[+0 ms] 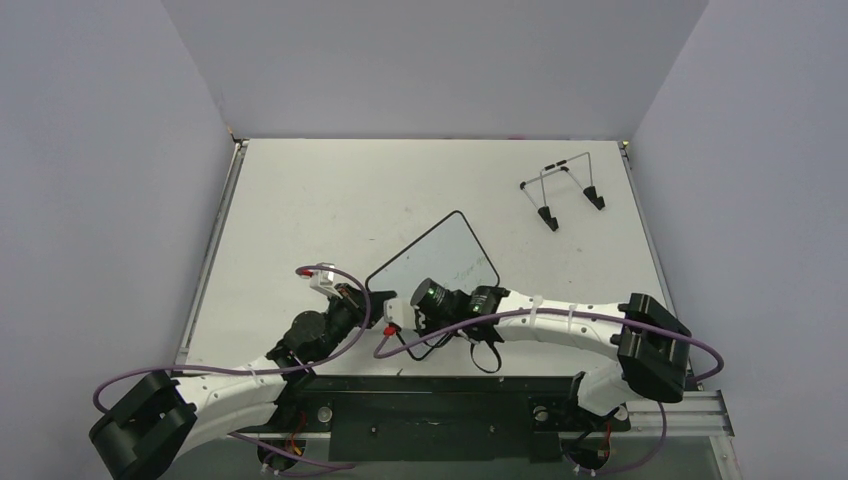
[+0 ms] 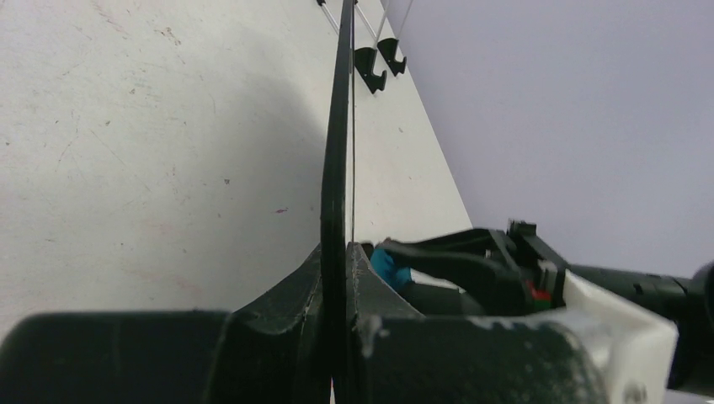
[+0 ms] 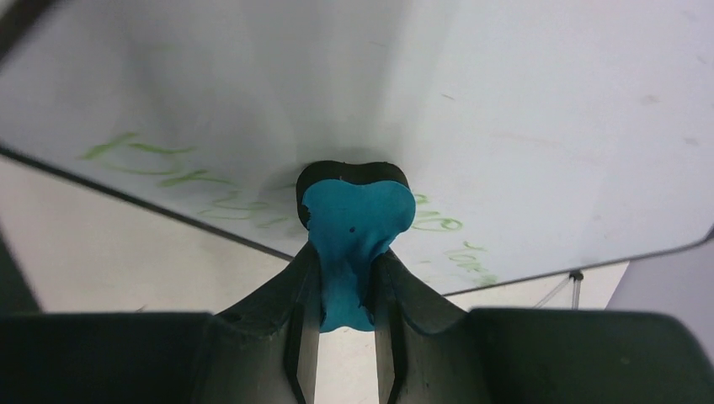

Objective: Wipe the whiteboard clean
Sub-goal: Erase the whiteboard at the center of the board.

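Closest in the right wrist view are two black fingers (image 3: 269, 324). The right jaws are clamped on the narrow waist of a blue eraser (image 3: 355, 227). Its wide end is pressed flat against the white face of the whiteboard (image 3: 514, 101), between two patches of green handwriting (image 3: 156, 160) that run along the board's black rim.

In the left wrist view the whiteboard (image 2: 337, 168) is seen edge-on as a thin black line. The left jaws are closed on its near rim, one finger (image 2: 286, 295) on either side. The eraser (image 2: 389, 264) shows just beyond, on the board's right face.

From above, the whiteboard (image 1: 435, 262) sits near the middle of the desk (image 1: 320, 190), close to the arms, turned at an angle with its near corner showing on the near side of the two wrists. It looks tipped up rather than flat; whether its lower rim touches the desk cannot be told.

The left arm (image 1: 235, 385) has its elbow low at the near left, and its forearm reaches away and to the right towards the board's near left side. The right arm (image 1: 570, 325) bends at the near right, and its forearm stretches leftward, almost level, to meet the board's near edge.

A wire stand (image 1: 563, 190) with black feet rests well apart at the far right of the desk.
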You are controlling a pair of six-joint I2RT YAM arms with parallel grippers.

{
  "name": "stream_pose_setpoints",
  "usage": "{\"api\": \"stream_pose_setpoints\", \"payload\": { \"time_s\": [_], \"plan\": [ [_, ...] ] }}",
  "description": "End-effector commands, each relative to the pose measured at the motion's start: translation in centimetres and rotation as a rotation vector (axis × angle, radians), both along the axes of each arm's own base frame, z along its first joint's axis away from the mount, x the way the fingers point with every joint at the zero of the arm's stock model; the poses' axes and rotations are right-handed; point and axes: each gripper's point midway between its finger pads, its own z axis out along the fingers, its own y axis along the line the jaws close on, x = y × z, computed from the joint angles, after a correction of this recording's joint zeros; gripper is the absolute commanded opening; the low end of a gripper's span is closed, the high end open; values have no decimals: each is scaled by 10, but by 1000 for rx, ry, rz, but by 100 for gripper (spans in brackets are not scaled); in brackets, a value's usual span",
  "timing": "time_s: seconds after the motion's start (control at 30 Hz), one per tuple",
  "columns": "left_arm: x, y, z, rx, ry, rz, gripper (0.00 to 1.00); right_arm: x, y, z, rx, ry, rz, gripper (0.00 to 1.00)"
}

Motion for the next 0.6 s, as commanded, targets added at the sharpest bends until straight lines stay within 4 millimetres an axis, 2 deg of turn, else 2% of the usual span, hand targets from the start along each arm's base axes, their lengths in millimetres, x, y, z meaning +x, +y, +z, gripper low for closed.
{"api": "stream_pose_setpoints", "payload": {
  "time_s": [0.0,0.1,0.27,0.37,0.43,0.5,0.57],
  "plan": [
    [0,-11,69,-177,-143,-37,0,51,-14,24,110,-123,-229,0],
    [0,-12,69,-179,-142,-40,0,41,-13,16,87,-74,-177,0],
    [-1,-10,69,-181,-141,-38,0,-4,3,-4,-27,-39,53,0],
    [-1,-8,67,-171,-136,-29,0,-18,8,-7,-51,-40,124,0],
    [-1,-7,68,-171,-138,-26,0,-13,8,-5,-49,-68,106,0],
    [-1,-6,69,-174,-140,-23,0,7,3,0,-30,-112,15,0],
    [-2,-6,69,-174,-142,-25,0,38,-13,8,15,-131,-144,0]
  ]
}}
